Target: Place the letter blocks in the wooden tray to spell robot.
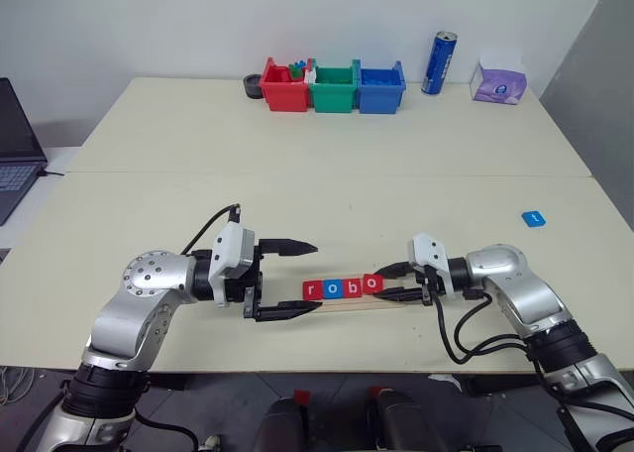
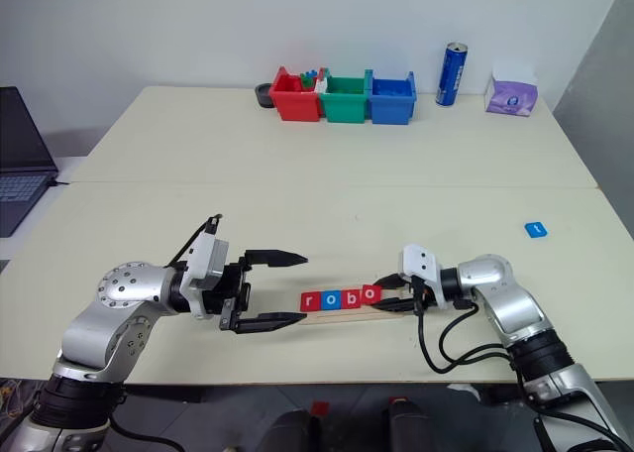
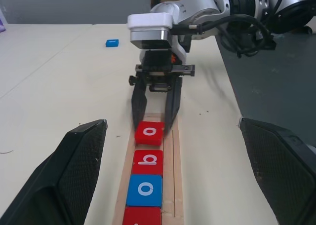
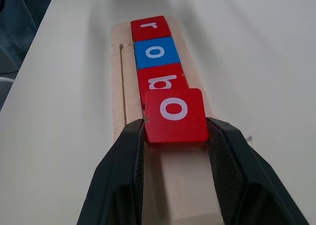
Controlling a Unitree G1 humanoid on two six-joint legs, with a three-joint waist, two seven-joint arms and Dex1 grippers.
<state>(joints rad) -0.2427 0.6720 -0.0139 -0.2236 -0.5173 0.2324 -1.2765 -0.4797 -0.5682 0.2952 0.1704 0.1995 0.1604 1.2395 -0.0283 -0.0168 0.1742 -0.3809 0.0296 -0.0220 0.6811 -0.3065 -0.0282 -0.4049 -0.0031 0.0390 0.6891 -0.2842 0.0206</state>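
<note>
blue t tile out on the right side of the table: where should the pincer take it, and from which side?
The blue t tile lies flat and alone on the table, clear of the wooden tray. Probably best from straight above, fingers on two opposite side edges: it is thin and square, so only the edges offer grip.

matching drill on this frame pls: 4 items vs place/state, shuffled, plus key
Items:
1. red o block
2. blue t block
3. left gripper
4. blue o block

Places or states:
A. open, holding nothing
B. lying alone on the table, apart from the tray
C. held between the right gripper's fingers above the wooden tray
D. seated in the tray, second in the row

Pairs: 1-C, 2-B, 3-A, 4-D
</note>
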